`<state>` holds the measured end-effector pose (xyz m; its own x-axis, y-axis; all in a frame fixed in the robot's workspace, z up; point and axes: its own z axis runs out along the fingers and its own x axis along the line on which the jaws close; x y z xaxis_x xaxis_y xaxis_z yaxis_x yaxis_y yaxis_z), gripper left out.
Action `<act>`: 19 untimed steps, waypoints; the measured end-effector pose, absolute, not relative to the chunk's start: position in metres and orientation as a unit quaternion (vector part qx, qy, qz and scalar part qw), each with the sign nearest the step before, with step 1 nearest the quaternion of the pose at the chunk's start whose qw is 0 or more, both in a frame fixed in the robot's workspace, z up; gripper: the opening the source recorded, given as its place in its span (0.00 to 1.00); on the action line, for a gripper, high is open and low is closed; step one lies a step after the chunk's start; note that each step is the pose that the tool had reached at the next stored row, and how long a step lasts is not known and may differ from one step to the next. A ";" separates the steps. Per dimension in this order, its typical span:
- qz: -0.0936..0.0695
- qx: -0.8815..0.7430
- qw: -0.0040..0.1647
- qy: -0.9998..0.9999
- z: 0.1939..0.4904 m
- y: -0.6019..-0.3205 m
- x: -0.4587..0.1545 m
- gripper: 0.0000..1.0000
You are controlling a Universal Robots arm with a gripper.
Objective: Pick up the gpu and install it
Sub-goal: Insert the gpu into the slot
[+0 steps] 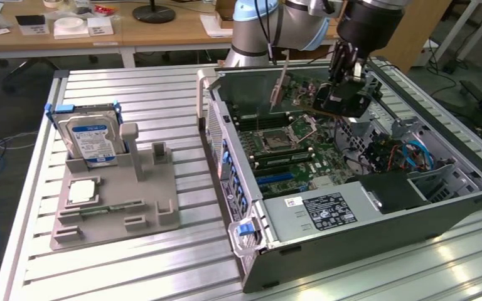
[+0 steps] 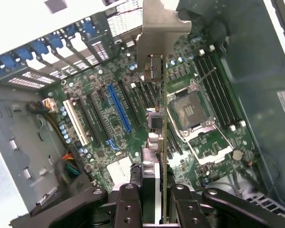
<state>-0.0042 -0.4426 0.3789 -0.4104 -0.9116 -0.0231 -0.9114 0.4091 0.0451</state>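
In the wrist view the gripper (image 2: 154, 197) has its jaws clamped on the gpu (image 2: 164, 137), which is edge-on above the motherboard (image 2: 92, 142), between the blue slot (image 2: 119, 108) and the CPU socket (image 2: 192, 111). The exterior view adds the open case (image 1: 442, 216) on a slatted table (image 1: 140, 269), a hard drive (image 1: 90, 141) at the exterior view's left, and desks (image 1: 140, 31) beyond.

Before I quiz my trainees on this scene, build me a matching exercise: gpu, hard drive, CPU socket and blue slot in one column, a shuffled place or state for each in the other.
1 gpu
2 hard drive
3 CPU socket
4 blue slot

A upright in the grey holder
B clamped between the fingers
C empty, among black expansion slots
D square, beside the memory slots

Pairs: 1-B, 2-A, 3-D, 4-C
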 end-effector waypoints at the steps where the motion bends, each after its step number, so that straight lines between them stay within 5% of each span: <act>1: -0.025 0.548 0.003 -0.836 0.379 -0.443 -0.004 0.28; 19: -0.025 0.644 0.006 -0.764 0.379 -0.443 -0.005 0.28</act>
<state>-0.0049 -0.4426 0.3789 -0.1699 -0.9852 -0.0231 -0.9846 0.1687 0.0450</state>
